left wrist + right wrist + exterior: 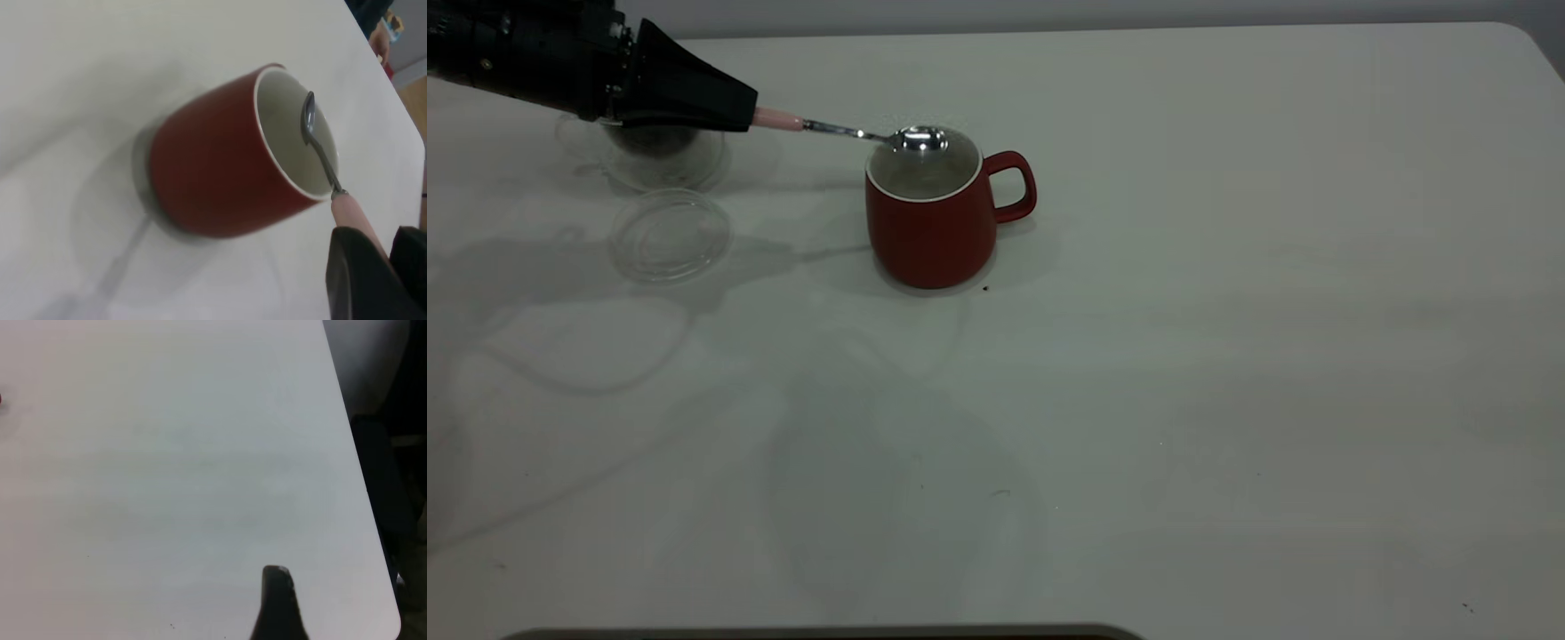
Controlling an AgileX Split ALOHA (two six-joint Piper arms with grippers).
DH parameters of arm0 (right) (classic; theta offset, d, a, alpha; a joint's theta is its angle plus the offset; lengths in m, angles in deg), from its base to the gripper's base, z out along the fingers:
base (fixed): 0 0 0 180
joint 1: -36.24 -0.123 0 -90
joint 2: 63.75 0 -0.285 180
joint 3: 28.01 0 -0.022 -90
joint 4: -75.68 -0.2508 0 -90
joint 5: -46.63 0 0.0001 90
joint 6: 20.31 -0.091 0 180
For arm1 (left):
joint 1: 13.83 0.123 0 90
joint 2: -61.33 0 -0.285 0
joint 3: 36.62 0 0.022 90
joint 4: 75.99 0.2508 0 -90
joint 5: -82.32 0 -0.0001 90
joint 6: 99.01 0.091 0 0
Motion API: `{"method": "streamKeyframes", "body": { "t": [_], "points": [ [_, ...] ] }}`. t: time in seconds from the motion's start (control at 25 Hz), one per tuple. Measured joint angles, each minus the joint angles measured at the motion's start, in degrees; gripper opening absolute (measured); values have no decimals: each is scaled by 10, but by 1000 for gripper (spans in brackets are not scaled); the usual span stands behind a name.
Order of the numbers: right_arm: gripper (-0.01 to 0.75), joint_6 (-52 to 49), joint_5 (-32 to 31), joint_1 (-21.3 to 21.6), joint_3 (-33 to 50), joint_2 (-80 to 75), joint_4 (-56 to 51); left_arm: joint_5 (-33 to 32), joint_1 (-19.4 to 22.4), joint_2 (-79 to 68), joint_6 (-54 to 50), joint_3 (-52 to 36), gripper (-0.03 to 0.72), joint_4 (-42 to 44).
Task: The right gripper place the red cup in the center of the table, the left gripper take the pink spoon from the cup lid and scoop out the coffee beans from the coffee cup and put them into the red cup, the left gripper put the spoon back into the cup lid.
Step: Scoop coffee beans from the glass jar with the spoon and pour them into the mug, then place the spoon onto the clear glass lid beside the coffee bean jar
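Over the red cup (931, 229), upper middle of the exterior view, we hold the pink spoon (854, 131) for tipping.

Upper left of that view, our left end effector (734, 111) is clamped on the spoon's pink handle, reaching sideways so the metal bowl sits above the red cup's mouth; that lets any beans drop inside. The coffee cup (654, 153) with coffee beans (649, 140) stands under the arm, the cup lid (670, 236) just below it on the tabletop (1227, 356). Lower right of the left wrist view, the left end effector (363, 280) pinches the handle, the spoon (313, 137) bowl inside the rim of the red cup (213, 180); we cannot see beans. Bottom of the right wrist view, one finger of the right end effector (277, 607) hangs over bare tabletop (167, 467), parked clear; we cannot tell its state.
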Motion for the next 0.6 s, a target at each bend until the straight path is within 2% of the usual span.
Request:
{"method": "streamKeyframes", "body": {
  "t": [0.24, 0.44, 0.6],
  "points": [
    [588, 0, 0, 0, 0, 0, 0, -12, 12, 58, -59, -3, 126, 20],
    [588, 0, 0, 0, 0, 0, 0, 6, 61, 110, -76, -76, 126, 28],
    [588, 0, 0, 0, 0, 0, 0, 22, 117, 151, -74, -149, 126, 27]
  ]
}}
